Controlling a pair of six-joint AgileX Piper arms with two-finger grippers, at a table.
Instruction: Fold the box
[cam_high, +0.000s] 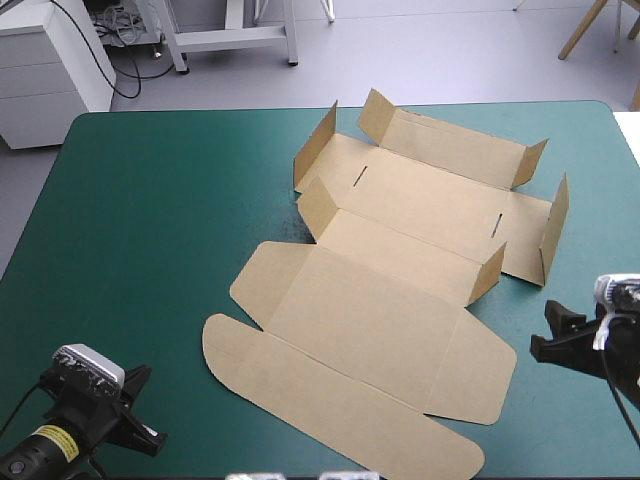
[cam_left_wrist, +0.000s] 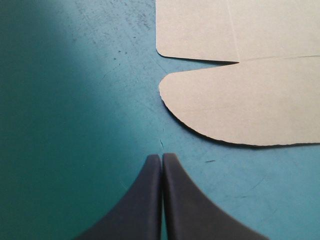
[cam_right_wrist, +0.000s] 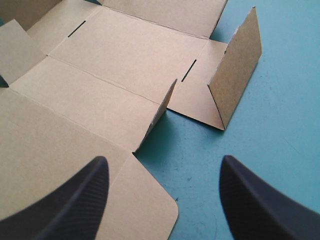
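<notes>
- The brown box (cam_high: 400, 260) lies unfolded at the middle of the teal-green table (cam_high: 150, 220), small flaps raised.
- Left gripper (cam_left_wrist: 161, 157), near-left corner: fingers pressed together, empty, just short of the box.
- Right gripper (cam_right_wrist: 165, 161), by the right edge: fingers wide apart.

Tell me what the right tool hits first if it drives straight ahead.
Probably the short raised flap of the box, just beyond the teal-green cover between the right tool's open fingers; depth unclear.

One brown box (cam_high: 380, 260), a single cut sheet, fills the middle of the frame on one teal-green table (cam_high: 150, 220). Two slots (cam_high: 360, 175) are cut in it. Two sets of black jaws: one lower left, one at the right edge.
</notes>
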